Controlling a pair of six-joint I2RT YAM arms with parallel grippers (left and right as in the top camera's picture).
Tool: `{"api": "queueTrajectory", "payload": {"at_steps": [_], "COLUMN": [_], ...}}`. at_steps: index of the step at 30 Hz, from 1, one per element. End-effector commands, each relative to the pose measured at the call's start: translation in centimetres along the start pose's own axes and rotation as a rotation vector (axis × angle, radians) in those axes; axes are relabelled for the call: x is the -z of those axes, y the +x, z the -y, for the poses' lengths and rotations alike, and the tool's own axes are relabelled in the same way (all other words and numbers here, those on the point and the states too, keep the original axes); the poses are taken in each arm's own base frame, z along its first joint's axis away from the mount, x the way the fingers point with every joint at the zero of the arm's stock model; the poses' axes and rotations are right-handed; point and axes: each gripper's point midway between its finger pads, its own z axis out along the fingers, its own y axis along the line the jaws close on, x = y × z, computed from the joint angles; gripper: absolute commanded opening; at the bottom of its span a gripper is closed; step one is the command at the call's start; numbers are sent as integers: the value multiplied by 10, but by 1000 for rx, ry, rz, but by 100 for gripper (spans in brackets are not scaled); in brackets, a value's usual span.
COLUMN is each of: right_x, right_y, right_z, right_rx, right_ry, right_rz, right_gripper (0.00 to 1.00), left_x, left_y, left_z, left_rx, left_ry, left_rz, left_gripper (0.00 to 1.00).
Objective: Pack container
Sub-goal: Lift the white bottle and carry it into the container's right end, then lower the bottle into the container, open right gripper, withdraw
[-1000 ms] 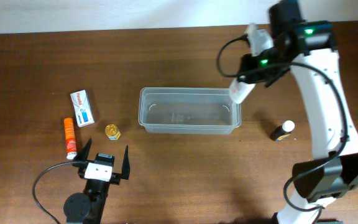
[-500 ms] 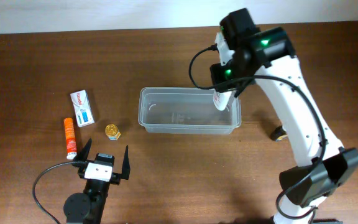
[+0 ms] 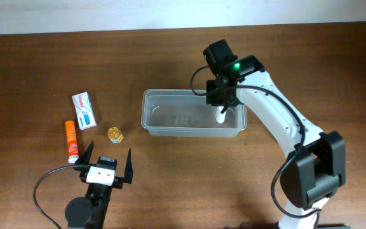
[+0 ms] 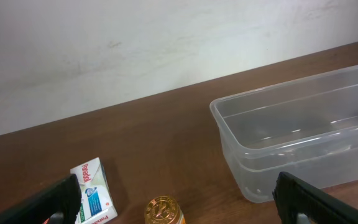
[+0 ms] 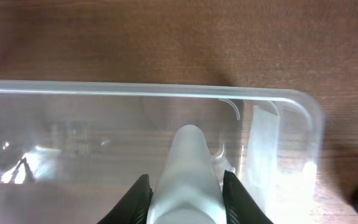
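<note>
Right tool [image 3: 222, 107] is clamped on a white tube [image 5: 188, 168], fingers on either side of it. A second ago it was held up at the container's right end. It has since been swung left and lowered, and the tube's lower end is now inside the container [image 3: 170, 93], at its right end.

The container itself has not been shifted. It sits mid-tabletop, a little toward the far edge, long side parallel to that edge. Nothing else is seen in it.

Whether the tube is touching the floor of the container can't be told from any view.

Left tool [image 3: 107, 166] is spread wide and empty, parked near the near-left corner and not moved in the last second.

Still to be packed, all but the bottle left of the container and well apart from it:
- white-and-blue box [image 3: 84, 110]
- orange tube [image 3: 72, 140]
- small gold-capped jar [image 3: 115, 134]
- black white-capped bottle, right of the container

Read as first item nearly placed, release pending. The rest of the job is judged barely started. The three left-side items are closer to the left tool.
</note>
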Motion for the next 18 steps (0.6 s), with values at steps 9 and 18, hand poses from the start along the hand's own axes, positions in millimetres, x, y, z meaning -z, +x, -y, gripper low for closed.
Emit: {"api": "queueTrajectory", "payload": {"at_steps": [9, 18], "right_x": [-28, -28], "right_y": [3, -7], "right_z": [23, 32], "right_rx": [-55, -17], "right_ry": [123, 180], "right_rz": [61, 114], "right_gripper": [18, 18], "left_x": [0, 0], "left_y": [1, 1], "left_z": [1, 1], "left_rx": [-16, -16], "left_ry": [4, 4], "left_rz": [4, 4], "left_gripper": [99, 99]}}
